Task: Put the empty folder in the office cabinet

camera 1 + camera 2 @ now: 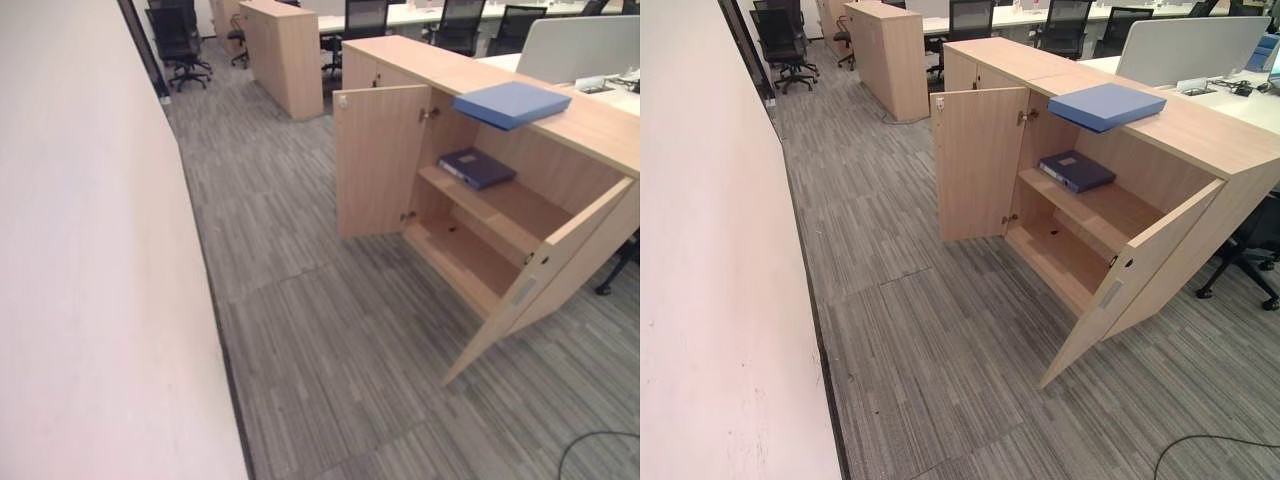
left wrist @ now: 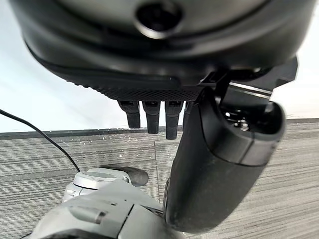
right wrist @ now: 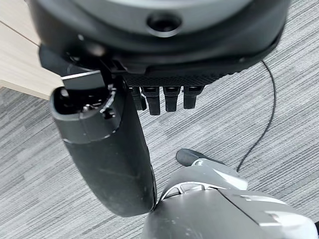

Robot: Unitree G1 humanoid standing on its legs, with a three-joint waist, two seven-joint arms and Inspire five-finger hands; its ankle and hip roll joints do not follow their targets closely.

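A light blue folder (image 1: pixel 510 103) lies flat on top of the wooden office cabinet (image 1: pixel 600 130), jutting a little over its front edge. Both cabinet doors (image 1: pixel 380 160) stand wide open. Inside, a dark blue binder (image 1: pixel 476 167) lies on the upper shelf (image 1: pixel 520 215); the lower shelf (image 1: pixel 1065 265) is bare. My left hand (image 2: pixel 149 50) hangs over the carpet beside the wall, fingers straight and holding nothing. My right hand (image 3: pixel 159 40) hangs over the carpet too, open and empty, with a wooden panel edge (image 3: pixel 15 64) close beside it.
A white wall (image 1: pixel 90 250) runs along the left. The right cabinet door (image 1: pixel 545 280) swings out over the carpet. Another wooden cabinet (image 1: pixel 283 55) and office chairs (image 1: pixel 177 40) stand at the back. Desks (image 1: pixel 1200 50) lie behind the cabinet, with a chair base (image 1: pixel 1240 270) at its right.
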